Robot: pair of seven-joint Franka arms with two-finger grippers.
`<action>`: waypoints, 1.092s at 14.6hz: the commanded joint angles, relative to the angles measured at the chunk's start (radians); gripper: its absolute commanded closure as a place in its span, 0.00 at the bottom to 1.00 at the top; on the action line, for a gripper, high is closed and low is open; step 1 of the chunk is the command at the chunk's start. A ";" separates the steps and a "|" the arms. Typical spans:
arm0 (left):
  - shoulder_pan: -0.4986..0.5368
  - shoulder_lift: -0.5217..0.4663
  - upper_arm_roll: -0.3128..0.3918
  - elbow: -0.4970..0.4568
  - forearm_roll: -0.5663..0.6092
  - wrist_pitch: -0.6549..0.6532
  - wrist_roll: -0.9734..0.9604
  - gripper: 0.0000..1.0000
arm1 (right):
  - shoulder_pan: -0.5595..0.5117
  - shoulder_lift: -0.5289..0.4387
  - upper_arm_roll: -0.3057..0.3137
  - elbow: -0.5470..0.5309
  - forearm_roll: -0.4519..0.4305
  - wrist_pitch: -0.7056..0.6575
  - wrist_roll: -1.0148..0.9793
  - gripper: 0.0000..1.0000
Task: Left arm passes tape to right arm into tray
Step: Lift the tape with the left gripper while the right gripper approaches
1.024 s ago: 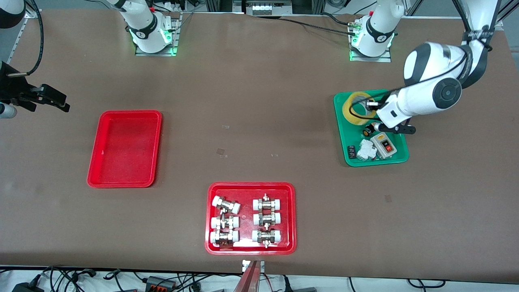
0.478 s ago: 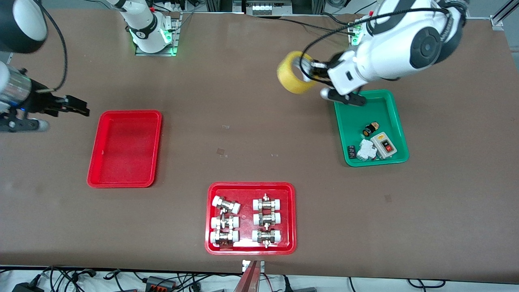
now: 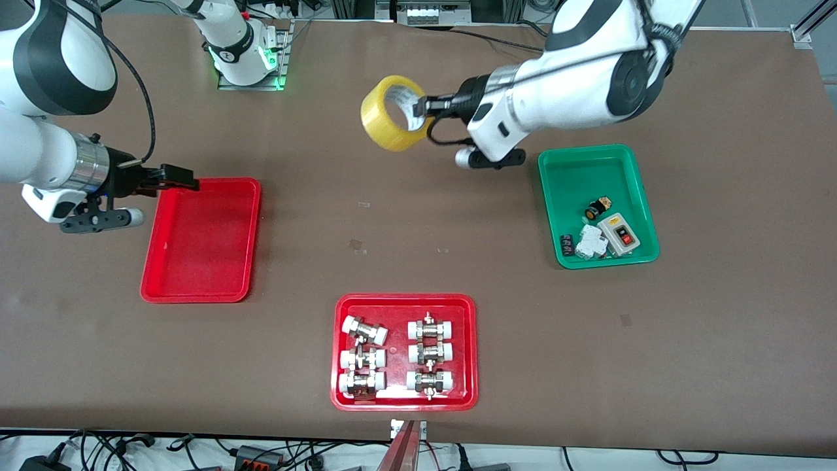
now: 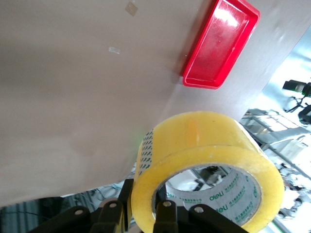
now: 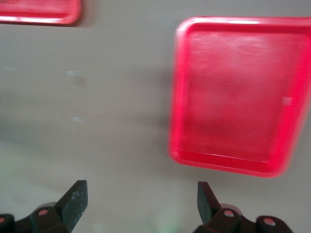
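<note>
My left gripper (image 3: 418, 108) is shut on the wall of the yellow tape (image 3: 391, 116), one finger inside the white core and one outside. It holds the roll in the air over the table's middle. In the left wrist view the tape (image 4: 204, 160) fills the frame in front of that gripper (image 4: 143, 213). The plain red tray (image 3: 199, 239) lies toward the right arm's end and also shows in the left wrist view (image 4: 221, 43). My right gripper (image 3: 185, 180) is open and empty over that tray's rim. In the right wrist view its gripper (image 5: 140, 201) has the tray (image 5: 235, 94) ahead.
A green tray (image 3: 551, 196) toward the left arm's end holds a black-and-orange button (image 3: 594, 210), a grey switch box (image 3: 620, 234) and small white parts. A red tray (image 3: 404, 402) with several white-capped metal fittings lies near the front camera.
My left gripper has lifted the tape out of the green tray and carried it over the table's middle. My right arm has swung in to the plain red tray's rim.
</note>
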 commanded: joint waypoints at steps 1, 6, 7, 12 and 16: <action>-0.017 0.077 -0.008 0.107 -0.022 -0.010 -0.058 1.00 | 0.066 0.006 -0.002 0.023 0.124 -0.021 -0.008 0.00; -0.008 0.079 -0.006 0.116 -0.018 -0.012 -0.050 1.00 | 0.176 0.006 -0.002 0.090 0.422 0.004 0.000 0.00; -0.003 0.078 -0.006 0.118 -0.018 -0.012 -0.047 1.00 | 0.184 0.007 -0.002 0.090 0.474 0.026 0.000 0.00; 0.005 0.073 -0.005 0.118 -0.018 -0.021 -0.044 1.00 | 0.261 0.004 -0.002 0.161 0.553 0.094 0.196 0.00; 0.008 0.071 -0.005 0.118 -0.015 -0.022 -0.041 1.00 | 0.339 0.009 -0.002 0.163 0.563 0.183 0.294 0.00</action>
